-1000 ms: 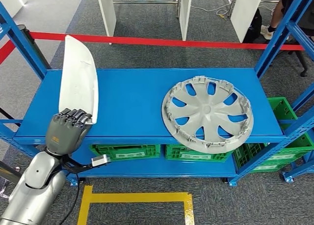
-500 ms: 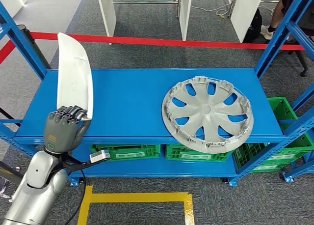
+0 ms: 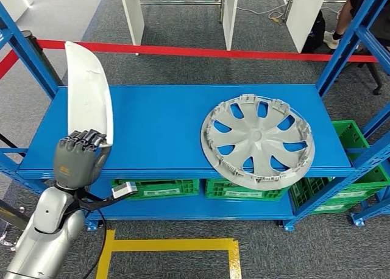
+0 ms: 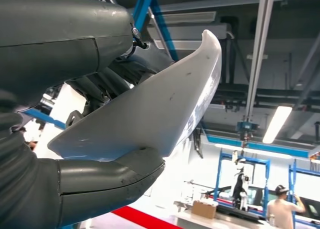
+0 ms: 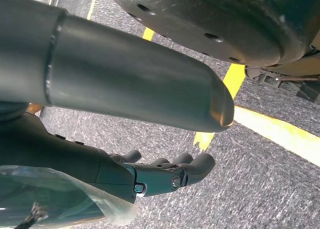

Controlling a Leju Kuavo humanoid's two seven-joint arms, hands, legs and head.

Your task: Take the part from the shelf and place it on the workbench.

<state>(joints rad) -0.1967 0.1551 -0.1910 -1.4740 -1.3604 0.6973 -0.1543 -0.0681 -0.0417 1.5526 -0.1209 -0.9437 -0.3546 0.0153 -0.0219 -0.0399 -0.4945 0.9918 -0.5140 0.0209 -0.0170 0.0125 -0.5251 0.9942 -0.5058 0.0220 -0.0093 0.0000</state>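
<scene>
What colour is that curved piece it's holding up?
White, the curved part in the left robot hand; clearest in the head view.

Smooth white plastic part [image 3: 87, 96], matt grey plastic hubcap [image 3: 258, 140], painted blue metal shelf [image 3: 166, 127].

Part [image 3: 87, 93] (left-held) seemingly further leftward.

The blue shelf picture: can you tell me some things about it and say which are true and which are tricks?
1. The left hand holds the white part. True.
2. The hubcap is on the floor. False: it lies on the blue shelf.
3. Green crates sit under the shelf top. True.
4. The right hand holds a box. False: it holds nothing, fingers apart.
</scene>
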